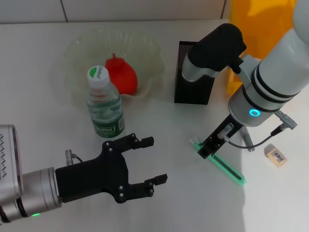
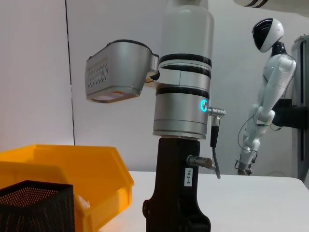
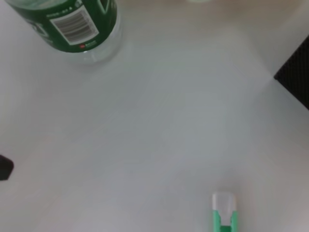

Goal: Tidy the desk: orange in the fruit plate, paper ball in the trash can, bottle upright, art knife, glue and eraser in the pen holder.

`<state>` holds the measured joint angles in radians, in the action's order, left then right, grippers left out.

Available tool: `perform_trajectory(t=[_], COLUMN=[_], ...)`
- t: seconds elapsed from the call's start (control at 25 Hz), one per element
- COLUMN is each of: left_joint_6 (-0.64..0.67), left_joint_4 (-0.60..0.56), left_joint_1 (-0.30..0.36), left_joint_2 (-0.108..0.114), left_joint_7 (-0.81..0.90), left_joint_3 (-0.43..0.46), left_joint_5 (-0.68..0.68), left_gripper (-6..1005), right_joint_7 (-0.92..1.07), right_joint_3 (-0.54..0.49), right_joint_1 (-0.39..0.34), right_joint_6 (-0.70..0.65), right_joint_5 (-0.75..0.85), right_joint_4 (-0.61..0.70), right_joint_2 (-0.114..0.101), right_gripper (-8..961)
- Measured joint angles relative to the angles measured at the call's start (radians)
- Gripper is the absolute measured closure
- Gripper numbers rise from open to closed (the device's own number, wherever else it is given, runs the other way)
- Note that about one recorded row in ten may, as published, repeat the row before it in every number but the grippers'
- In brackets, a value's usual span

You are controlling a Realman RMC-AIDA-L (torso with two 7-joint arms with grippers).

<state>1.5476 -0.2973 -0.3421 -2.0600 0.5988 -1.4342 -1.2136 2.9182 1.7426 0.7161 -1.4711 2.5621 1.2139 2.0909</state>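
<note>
Knife [image 1: 227, 168] lies flat on the white desk [image 1: 159, 203], green, in front of the black mesh holder [image 1: 193, 72]. Right gripper [image 1: 211, 145] sits at its near end; it is open; how far, or whether closing, cannot tell. Best pinched across the narrow body, lifted level. Left gripper [image 1: 152, 161] hangs spread apart near the upright bottle [image 1: 104, 104]. Plain wall behind.

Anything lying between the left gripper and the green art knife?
No. In the head view, only bare desk separates the open left gripper from the art knife, where the right gripper hovers.
</note>
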Motion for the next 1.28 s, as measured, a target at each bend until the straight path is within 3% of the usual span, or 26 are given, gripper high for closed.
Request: perform_trajectory(t=[0.88,0.96,1.0,1.08,1.16,1.2,1.24,1.28], left_joint_6=[0.004,0.007,0.008,0.009,0.009,0.009,0.009,0.009], left_joint_4=[-0.002,-0.002,-0.002,-0.008,-0.018,-0.018,-0.021,-0.024], left_joint_1=[0.0,0.0,0.0,0.001,0.005,0.005,0.007,0.009], left_joint_2=[0.002,0.002,0.003,0.005,0.005,0.005,0.006,0.006], left_joint_7=[0.007,0.007,0.01,0.019,0.021,0.021,0.021,0.021], left_joint_3=[-0.001,-0.001,-0.001,-0.004,-0.005,-0.005,-0.005,-0.006], left_joint_5=[0.0,0.0,0.0,0.0,0.0,0.0,0.0,0.0], left_gripper=[215,216,216,216,216,216,216,216], right_joint_7=[-0.013,-0.014,-0.014,-0.015,-0.028,-0.028,-0.039,-0.039], right_joint_3=[0.021,0.012,-0.02,-0.043,-0.129,-0.129,-0.21,-0.21], right_joint_1=[0.017,-0.005,-0.036,-0.051,-0.1,-0.1,-0.148,-0.148], right_joint_6=[0.029,0.019,-0.003,-0.013,-0.037,-0.037,-0.045,-0.045], right_joint_5=[-0.012,-0.012,-0.012,-0.011,-0.013,-0.013,-0.027,-0.027], right_joint_4=[-0.049,0.013,0.093,0.135,0.256,0.256,0.363,0.363], right_joint_2=[0.0,-0.002,-0.006,-0.008,-0.008,-0.008,-0.008,-0.008], right_gripper=[736,801,805,814,821,824,826,828])
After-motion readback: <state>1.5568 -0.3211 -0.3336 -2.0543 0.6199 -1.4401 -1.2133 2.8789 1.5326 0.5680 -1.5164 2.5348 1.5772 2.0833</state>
